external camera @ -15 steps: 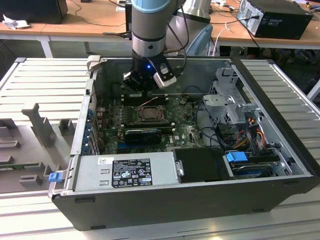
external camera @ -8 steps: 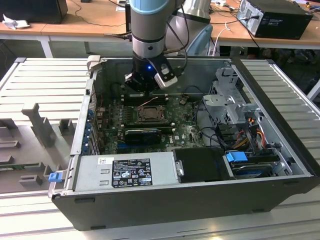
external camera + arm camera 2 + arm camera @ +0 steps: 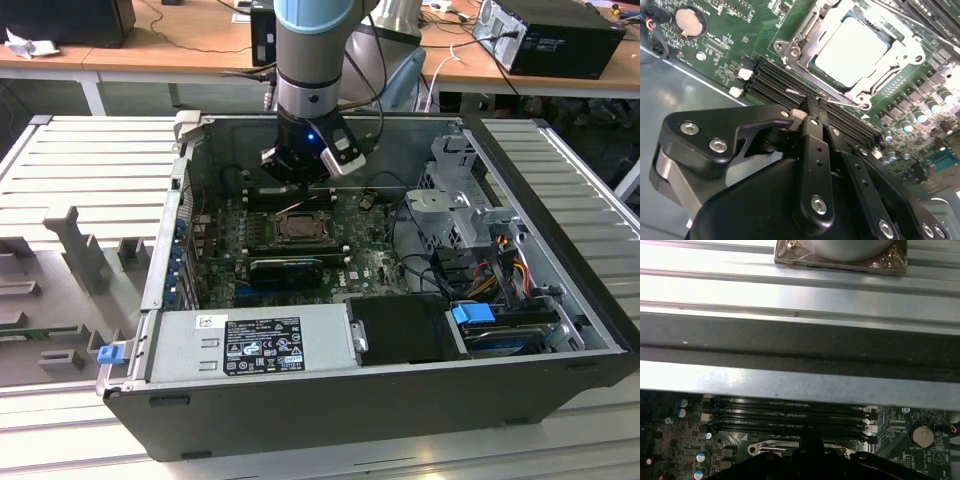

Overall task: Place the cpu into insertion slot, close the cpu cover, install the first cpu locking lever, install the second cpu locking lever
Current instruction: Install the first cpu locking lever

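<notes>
The cpu (image 3: pixel 852 49) sits in the insertion slot (image 3: pixel 790 50) on the green board (image 3: pixel 730 30), the cpu cover (image 3: pixel 900 47) folded down over its edges. The gripper (image 3: pixel 812 105), jaws pressed together, hangs beside the slot over the memory slots (image 3: pixel 772 82), touching a thin wire lever (image 3: pixel 840 101); whether it is latched is hard to make out.

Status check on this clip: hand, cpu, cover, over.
Hand shut, tips at a thin wire lever beside the socket. Cpu seated in insertion slot; cpu cover down around it. Memory slots close by.
</notes>
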### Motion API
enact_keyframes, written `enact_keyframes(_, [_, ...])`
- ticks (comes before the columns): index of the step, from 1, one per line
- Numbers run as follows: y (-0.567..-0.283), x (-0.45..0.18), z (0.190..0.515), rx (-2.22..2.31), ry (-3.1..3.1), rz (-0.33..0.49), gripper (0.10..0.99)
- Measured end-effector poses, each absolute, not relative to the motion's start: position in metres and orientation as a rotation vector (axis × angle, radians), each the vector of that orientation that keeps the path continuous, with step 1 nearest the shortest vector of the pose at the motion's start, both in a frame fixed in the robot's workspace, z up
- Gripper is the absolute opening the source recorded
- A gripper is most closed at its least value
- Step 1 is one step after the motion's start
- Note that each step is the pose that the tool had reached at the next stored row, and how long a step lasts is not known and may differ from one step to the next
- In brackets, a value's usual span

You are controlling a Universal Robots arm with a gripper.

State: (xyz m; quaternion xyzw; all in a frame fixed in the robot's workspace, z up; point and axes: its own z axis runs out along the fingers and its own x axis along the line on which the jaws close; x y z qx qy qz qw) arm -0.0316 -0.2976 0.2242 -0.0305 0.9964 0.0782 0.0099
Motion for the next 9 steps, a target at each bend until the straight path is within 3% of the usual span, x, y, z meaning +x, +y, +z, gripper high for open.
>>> enact_keyframes(9, [-0.2948, -0.0218, 0.2154, -0.101, 3.111, 0.244, 0.106])
